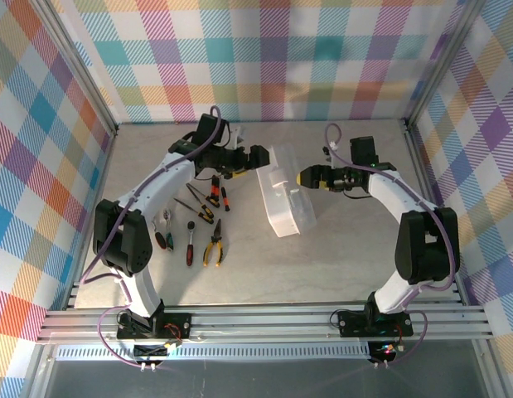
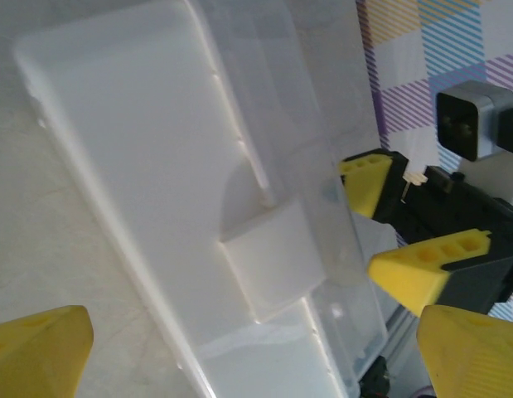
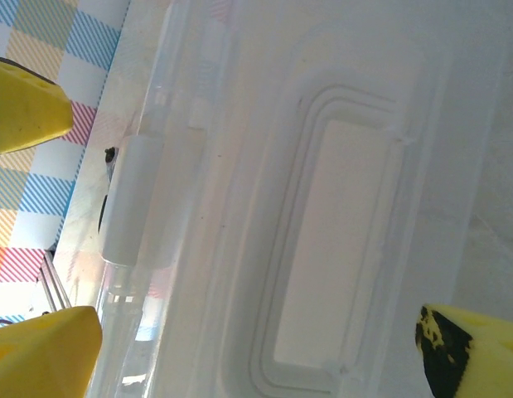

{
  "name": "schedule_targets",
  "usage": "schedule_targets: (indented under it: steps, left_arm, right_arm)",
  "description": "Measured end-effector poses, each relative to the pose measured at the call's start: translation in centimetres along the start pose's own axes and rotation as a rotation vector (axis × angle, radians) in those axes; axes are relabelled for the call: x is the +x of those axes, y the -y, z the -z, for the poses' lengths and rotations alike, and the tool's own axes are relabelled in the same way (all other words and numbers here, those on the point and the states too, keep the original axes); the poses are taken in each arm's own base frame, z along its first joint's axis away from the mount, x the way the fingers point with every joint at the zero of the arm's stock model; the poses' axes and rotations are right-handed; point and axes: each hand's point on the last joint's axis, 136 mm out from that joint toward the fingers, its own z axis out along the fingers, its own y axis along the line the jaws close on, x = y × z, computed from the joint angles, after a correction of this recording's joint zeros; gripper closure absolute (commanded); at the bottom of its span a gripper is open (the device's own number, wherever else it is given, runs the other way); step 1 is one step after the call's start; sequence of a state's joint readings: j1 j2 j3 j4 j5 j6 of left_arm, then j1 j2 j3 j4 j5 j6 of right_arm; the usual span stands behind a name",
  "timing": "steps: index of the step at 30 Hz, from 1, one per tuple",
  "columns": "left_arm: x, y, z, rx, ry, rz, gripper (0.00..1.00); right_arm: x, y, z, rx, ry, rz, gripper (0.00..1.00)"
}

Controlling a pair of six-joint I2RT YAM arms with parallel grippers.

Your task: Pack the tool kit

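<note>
Case place: the case (image 1: 281,199) sits mid-counter (image 1: 339,257), between the two arms.
Case axis: its long axis runs far to near, the near end leaning slightly right.
Case material: translucent milky plastic, rectangular, with rounded corners; the left wrist view (image 2: 181,207) shows a smooth flat panel with a recessed step, and the right wrist view (image 3: 339,207) shows nested rectangular ridges moulded into a wall.
Handle: a white rounded bar (image 3: 128,203) lies along one long edge.
Left end effector: jaws apart (image 1: 260,157) (image 2: 256,356), at the case's far left corner; contact cannot be told.
Right end effector: jaws apart (image 1: 308,177) (image 3: 256,356) (image 2: 405,224), just beside the case's right long side, with yellow wedge tips.
Tools: loose on the counter left of the case, apart from it.
Yellow pliers: (image 1: 212,249) lie far to near, handles nearest the bases.
Ratchet wrench: (image 1: 190,242) has a red-and-black grip and lies almost parallel, just left of the yellow pliers.
Counter: pale, mottled, matte.
</note>
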State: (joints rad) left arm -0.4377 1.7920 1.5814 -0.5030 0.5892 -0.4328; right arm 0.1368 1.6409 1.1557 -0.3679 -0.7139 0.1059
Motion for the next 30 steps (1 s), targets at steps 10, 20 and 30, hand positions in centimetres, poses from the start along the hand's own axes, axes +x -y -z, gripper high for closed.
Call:
schedule_targets:
  steps: [10,20,30]
  left_arm:
    - [1.4,2.9,-1.2,0.065,-0.036,0.014,0.0]
    - [2.3,2.5,-3.4,0.04,-0.078,0.042,0.0]
    - [2.3,2.5,-4.8,0.045,-0.089,0.081,0.0]
  right_arm:
    - [0.7,-0.6,-1.0,-0.016,-0.013,0.033,0.16]
    - [1.7,-0.9,-1.9,-0.048,-0.012,0.03,0.17]
    - [1.8,-1.5,-2.3,-0.071,-0.001,0.036,0.28]
